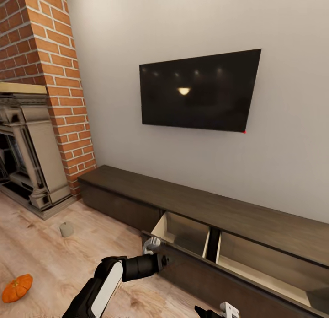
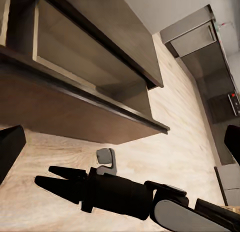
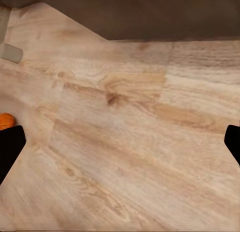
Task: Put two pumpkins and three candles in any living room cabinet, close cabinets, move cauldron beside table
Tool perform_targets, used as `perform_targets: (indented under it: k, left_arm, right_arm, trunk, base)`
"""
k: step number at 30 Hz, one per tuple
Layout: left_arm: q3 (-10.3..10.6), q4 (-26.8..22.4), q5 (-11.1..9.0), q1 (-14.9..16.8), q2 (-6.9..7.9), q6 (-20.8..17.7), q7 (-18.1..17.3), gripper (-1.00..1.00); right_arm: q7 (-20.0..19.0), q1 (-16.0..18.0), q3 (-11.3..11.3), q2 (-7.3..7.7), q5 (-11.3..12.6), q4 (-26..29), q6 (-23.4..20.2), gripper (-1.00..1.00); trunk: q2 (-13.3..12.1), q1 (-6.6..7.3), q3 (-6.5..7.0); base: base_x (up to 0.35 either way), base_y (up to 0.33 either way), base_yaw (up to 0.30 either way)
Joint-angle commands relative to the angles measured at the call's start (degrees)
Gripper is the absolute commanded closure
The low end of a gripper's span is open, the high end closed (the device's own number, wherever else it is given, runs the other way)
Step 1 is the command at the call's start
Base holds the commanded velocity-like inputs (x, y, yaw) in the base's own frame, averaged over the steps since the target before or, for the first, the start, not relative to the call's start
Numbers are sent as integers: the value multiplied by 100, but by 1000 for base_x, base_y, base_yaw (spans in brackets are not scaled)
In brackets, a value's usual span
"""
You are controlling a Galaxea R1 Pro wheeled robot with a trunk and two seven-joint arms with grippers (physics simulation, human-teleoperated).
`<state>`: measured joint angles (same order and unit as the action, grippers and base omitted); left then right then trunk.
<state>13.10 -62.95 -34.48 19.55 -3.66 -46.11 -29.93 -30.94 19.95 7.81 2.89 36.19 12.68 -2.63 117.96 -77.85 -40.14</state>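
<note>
The long dark cabinet (image 1: 205, 203) stands under the wall TV with a wide drawer (image 1: 183, 233) pulled out, its pale inside bare where I can see it. On the floor, a grey-brown candle (image 1: 66, 229) stands near the fireplace and an orange pumpkin (image 1: 17, 288) lies at the lower left. My left arm (image 1: 137, 266) reaches to the drawer front, and its gripper (image 2: 120, 142) is open. Beyond my open right gripper (image 2: 50, 177), a candle (image 2: 105, 159) sits by the drawer front. The right wrist view looks over bare floor to a candle (image 3: 10, 53) and a pumpkin (image 3: 4, 120). The cauldron and the table are out of view.
A brick chimney with a grey fireplace (image 1: 32, 171) fills the left side. A black TV (image 1: 198, 91) hangs on the white wall. Wooden floor (image 1: 55, 263) stretches in front of the cabinet. The pulled-out drawer front (image 2: 75, 107) juts into the floor space.
</note>
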Motion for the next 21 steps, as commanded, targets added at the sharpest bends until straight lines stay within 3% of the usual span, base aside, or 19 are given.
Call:
perform_targets:
  k: [1,10,12,16,21]
  left_arm:
    - [-85,2,30,5,25,-37,-3,-100]
    - [-515,131,220,5,305,-31,-4,-100]
    - [-704,262,229,5,506,-28,2,-100]
    - [-757,507,230,5,586,142,-5,-100]
    - [-780,828,225,5,770,624,-27,-100]
  right_arm:
    - [-8,0,37,7,61,8,-27,-100]
    - [-4,0,39,10,61,7,-27,-100]
    - [-1,0,38,10,57,7,-27,-100]
    - [0,0,39,10,55,7,-27,-100]
    - [0,0,45,10,51,7,-28,-100]
  trunk:
    - [-39,24,10]
    - [-400,221,141]
    - [-480,265,168]
    - [-640,353,228]
    - [-841,463,337]
  base:
    - [0,0,292]
    - [0,0,288]
    - [0,0,282]
    - [0,0,281]
    - [0,0,235]
